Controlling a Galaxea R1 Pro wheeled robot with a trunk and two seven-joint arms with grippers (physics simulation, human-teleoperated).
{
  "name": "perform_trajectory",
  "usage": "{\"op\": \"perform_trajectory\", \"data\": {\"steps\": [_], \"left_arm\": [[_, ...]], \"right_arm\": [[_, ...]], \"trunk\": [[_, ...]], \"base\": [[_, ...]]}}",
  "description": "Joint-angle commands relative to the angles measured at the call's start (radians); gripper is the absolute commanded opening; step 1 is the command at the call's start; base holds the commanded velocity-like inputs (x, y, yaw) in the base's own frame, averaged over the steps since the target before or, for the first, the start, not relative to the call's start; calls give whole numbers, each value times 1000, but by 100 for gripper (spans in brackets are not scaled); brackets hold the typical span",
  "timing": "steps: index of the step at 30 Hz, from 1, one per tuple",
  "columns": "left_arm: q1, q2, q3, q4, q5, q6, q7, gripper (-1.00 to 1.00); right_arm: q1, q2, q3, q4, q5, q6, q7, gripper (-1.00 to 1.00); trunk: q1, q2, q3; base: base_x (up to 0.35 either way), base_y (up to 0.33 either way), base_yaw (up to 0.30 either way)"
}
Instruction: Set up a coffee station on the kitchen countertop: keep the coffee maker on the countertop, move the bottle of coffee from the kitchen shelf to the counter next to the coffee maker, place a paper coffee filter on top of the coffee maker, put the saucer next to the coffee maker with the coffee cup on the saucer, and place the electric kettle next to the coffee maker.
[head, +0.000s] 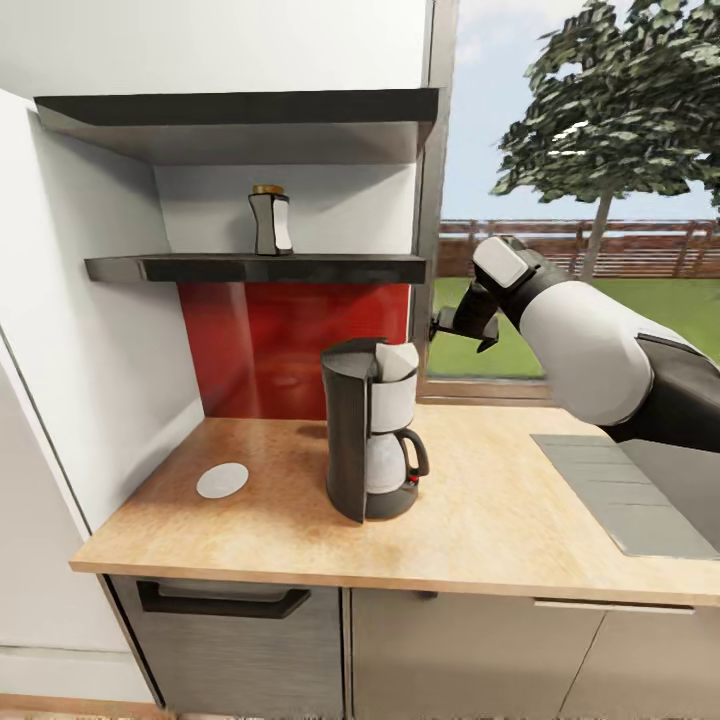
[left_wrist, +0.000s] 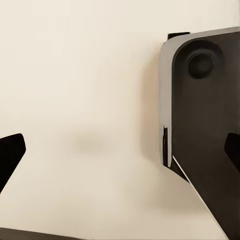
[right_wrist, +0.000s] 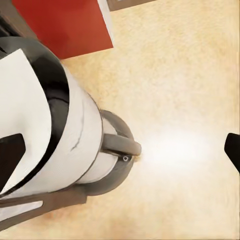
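The kitchen is bright, with daylight coming in from the big window (head: 580, 200) on the right. The tall black and white coffee maker (head: 370, 440) drops a soft dark shadow on the light wooden countertop (head: 500, 520). In the right wrist view a pale shiny spot glares on the wood. The shiny red wall panel (head: 290, 340) shows faint reflections. All pictures look a bit soft and fuzzy.

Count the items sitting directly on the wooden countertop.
2: the black-and-white coffee maker with a white paper filter on top stands mid-counter, and a flat white round saucer lies toward its left end. Others may sit outside the frame.
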Motion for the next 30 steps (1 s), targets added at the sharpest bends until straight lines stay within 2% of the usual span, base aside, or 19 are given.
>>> {"op": "perform_trajectory", "data": {"steps": [1, 6, 10, 13, 14, 15, 16, 18, 20, 21, 23, 27, 30], "left_arm": [[-1, 0, 2, 2, -9, -4, 4, 100], [-1, -1, 2, 2, -9, -4, 3, 100], [-1, -2, 1, 2, -9, -5, 3, 100], [-1, -1, 0, 2, -9, -5, 3, 100], [-1, -1, 0, 2, -10, -5, 3, 100], [-1, 0, 0, 2, -10, -5, 3, 100], [-1, 0, -1, 2, -11, -5, 3, 100], [-1, 0, -1, 1, -11, -5, 3, 100], [-2, -1, -2, 0, -11, -5, 2, 100], [-2, -2, -2, -1, -12, -4, 2, 100], [-2, -3, -2, -2, -12, -4, 2, 100], [-2, -4, -2, -3, -14, -4, 1, 100], [-2, -5, -3, -3, -14, -4, 1, 100]], "right_arm": [[0, -2, -5, -2, -9, 1, -10, 100], [0, -10, -5, -2, -8, 1, -10, 100], [0, -29, -2, -4, -5, 1, -11, 100], [0, -37, 8, -35, 19, 1, -12, 100], [0, -39, 28, -88, 47, 1, -11, 100], [0, -38, 79, -179, 90, 1, -11, 100], [0, -37, 111, -225, 104, 1, -10, 100], [0, -36, 143, -269, 113, 1, -9, 100], [0, -34, 217, -385, 125, 1, -6, 100], [0, -33, 238, -423, 126, 1, -5, 100], [0, -31, 250, -448, 126, 1, -3, 100], [-12, -28, 261, -474, 127, 1, 72, 100], [-36, -27, 262, -473, 128, 1, 93, 100]], "trunk": [[0, -1, -1], [0, -1, -1], [0, -1, -1], [0, -1, -1], [0, -1, -1], [0, -1, -1], [0, -1, -1], [0, -1, -1], [0, -1, -1], [0, -1, -1], [0, -1, -1], [0, -1, -1], [0, -1, -1]], "base": [[-176, -175, 0], [-168, -143, 0], [-79, -52, 0], [-21, -14, 0], [-7, -4, 0], [-3, -2, 0], [-2, -1, 0], [-1, -1, 0], [0, 0, 0], [0, 0, 0], [0, 0, 0], [0, 0, 0], [0, 0, 0]]}}
